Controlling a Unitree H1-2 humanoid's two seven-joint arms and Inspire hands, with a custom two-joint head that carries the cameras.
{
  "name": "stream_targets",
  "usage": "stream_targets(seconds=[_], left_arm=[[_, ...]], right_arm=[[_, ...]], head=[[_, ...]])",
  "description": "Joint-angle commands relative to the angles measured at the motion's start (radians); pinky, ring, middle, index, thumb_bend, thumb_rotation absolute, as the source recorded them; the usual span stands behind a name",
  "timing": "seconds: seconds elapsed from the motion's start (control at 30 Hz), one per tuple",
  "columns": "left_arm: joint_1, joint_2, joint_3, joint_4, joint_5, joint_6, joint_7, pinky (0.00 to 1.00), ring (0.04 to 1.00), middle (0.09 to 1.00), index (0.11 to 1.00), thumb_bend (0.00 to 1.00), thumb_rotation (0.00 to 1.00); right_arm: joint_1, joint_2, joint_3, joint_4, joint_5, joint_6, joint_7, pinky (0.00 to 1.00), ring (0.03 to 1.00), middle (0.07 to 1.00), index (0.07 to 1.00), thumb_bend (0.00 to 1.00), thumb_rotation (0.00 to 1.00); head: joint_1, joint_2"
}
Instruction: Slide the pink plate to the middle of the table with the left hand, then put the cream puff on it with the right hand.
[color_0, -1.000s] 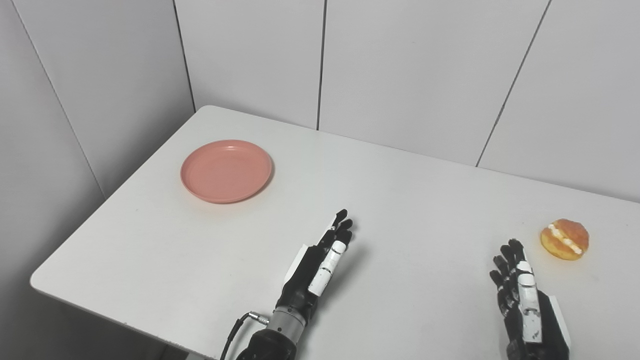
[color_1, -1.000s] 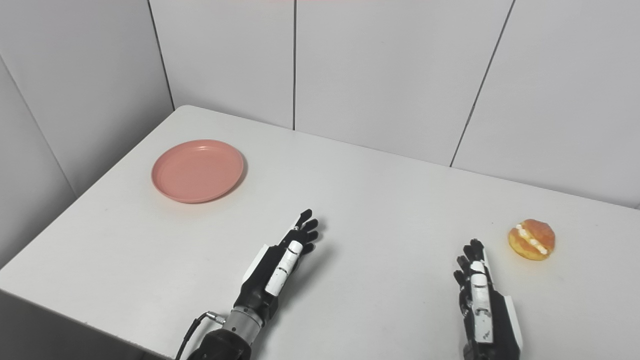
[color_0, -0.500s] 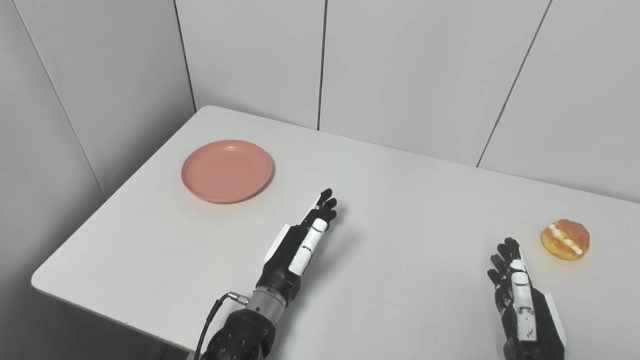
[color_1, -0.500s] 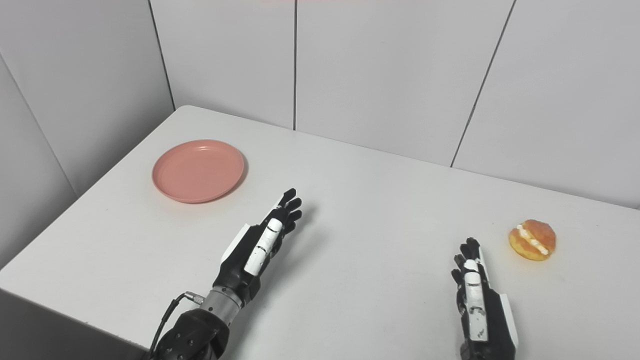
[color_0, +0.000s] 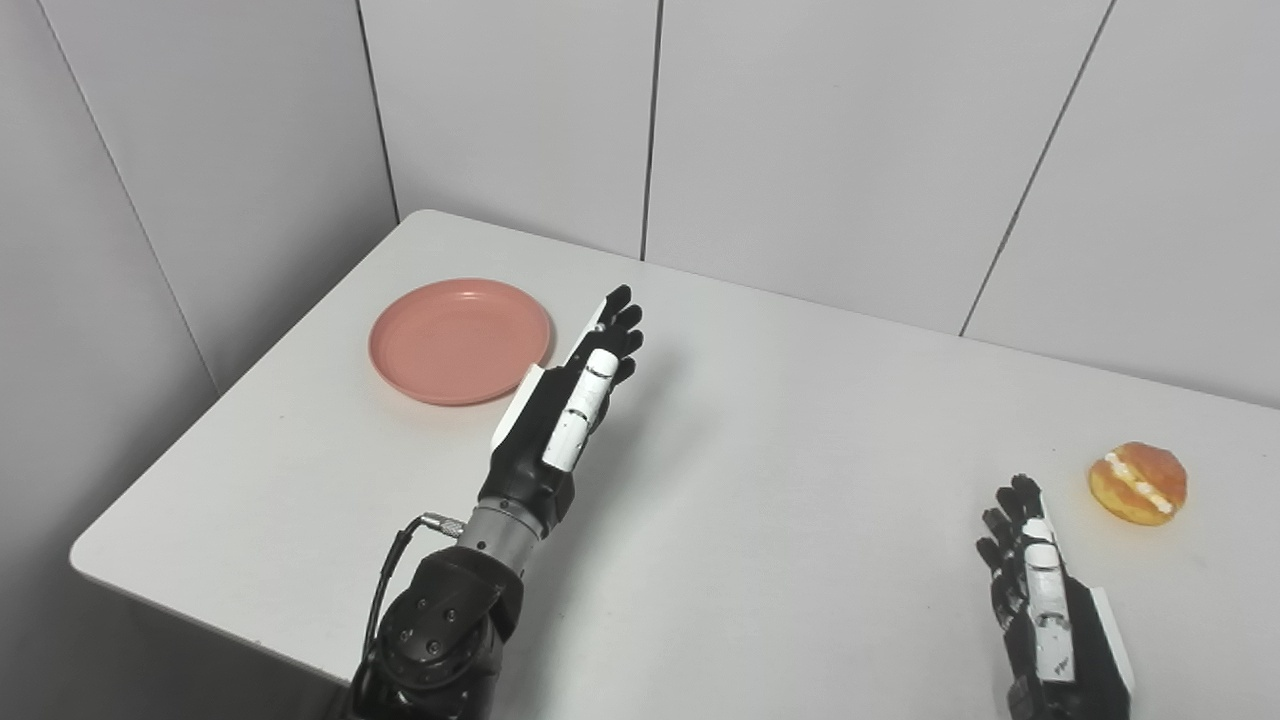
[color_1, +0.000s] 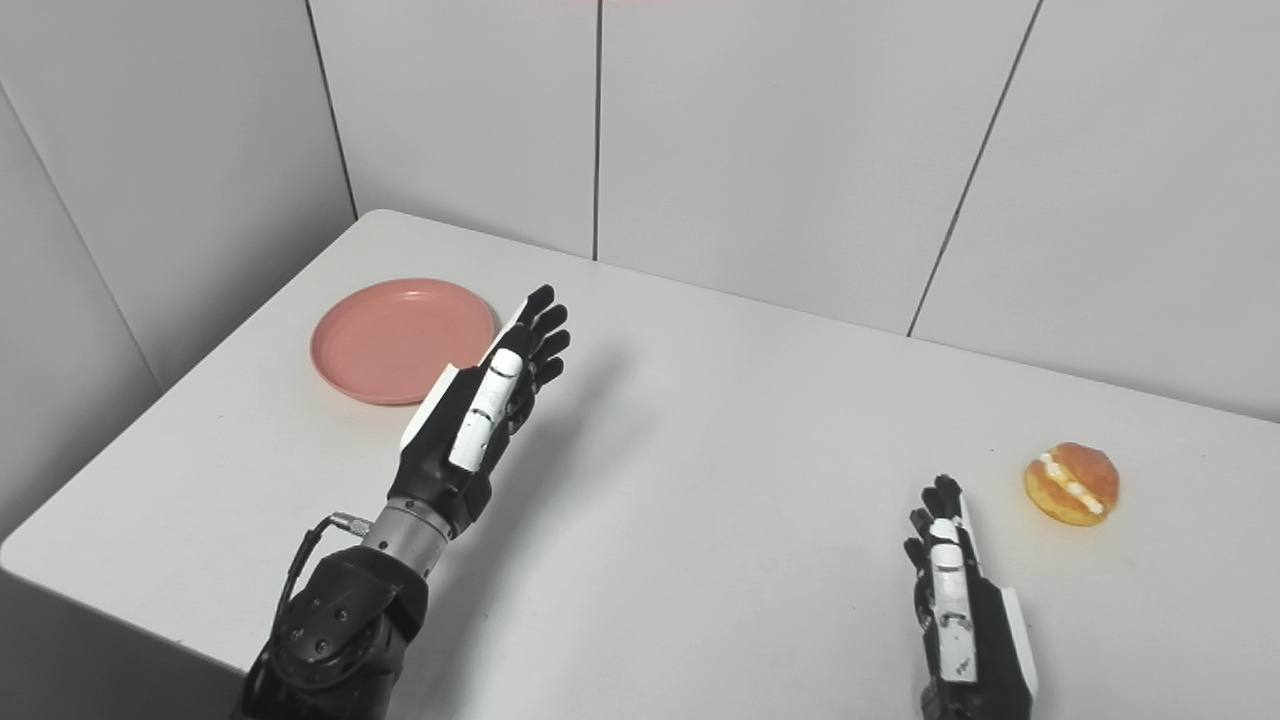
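The pink plate (color_0: 455, 340) lies empty at the far left of the white table (color_0: 760, 450). My left hand (color_0: 570, 400) is open with its fingers straight, raised above the table just right of the plate's near right rim, which it partly hides, not touching it. The cream puff (color_0: 1138, 482), golden with a white cream line, sits at the right side of the table. My right hand (color_0: 1040, 590) is open and empty, low at the near right, a short way in front and left of the puff.
Grey wall panels (color_0: 800, 130) stand close behind the table and along its left side. The table's near left corner (color_0: 85, 560) and front edge lie close to my left arm (color_0: 440, 640).
My left hand has moved up and to the left, from the table's middle front to beside the plate. The right hand has barely moved. The camera has shifted slightly.
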Motion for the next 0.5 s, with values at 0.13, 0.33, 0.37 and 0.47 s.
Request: stream_targets(seconds=[0.13, 0.33, 0.37, 0.47], left_arm=[[-0.104, 0.064, 0.061, 0.021, -0.033, -0.031, 0.010, 0.99, 0.966, 0.973, 0.963, 0.57, 1.00], [-0.176, 0.089, 0.114, 0.073, -0.048, -0.050, 0.036, 0.98, 0.949, 0.955, 0.938, 0.55, 1.00], [-0.187, 0.090, 0.120, 0.076, -0.048, -0.046, 0.041, 0.98, 0.946, 0.951, 0.929, 0.54, 1.00], [-0.229, 0.109, 0.139, 0.091, -0.059, -0.030, 0.043, 0.99, 0.956, 0.964, 0.938, 0.52, 1.00]], right_arm=[[-0.027, 0.003, 0.002, -0.037, 0.003, 0.001, 0.002, 1.00, 1.000, 1.000, 1.000, 0.23, 1.00], [-0.026, 0.002, 0.001, -0.039, 0.008, 0.005, 0.004, 1.00, 1.000, 1.000, 1.000, 0.23, 1.00], [-0.026, 0.001, 0.001, -0.039, 0.008, 0.005, 0.005, 1.00, 1.000, 1.000, 1.000, 0.23, 1.00], [-0.026, -0.001, 0.003, -0.041, 0.003, 0.005, 0.005, 1.00, 1.000, 1.000, 1.000, 0.23, 1.00]], head=[[0.002, 0.002], [0.006, 0.001], [0.006, 0.001], [0.006, 0.001]])
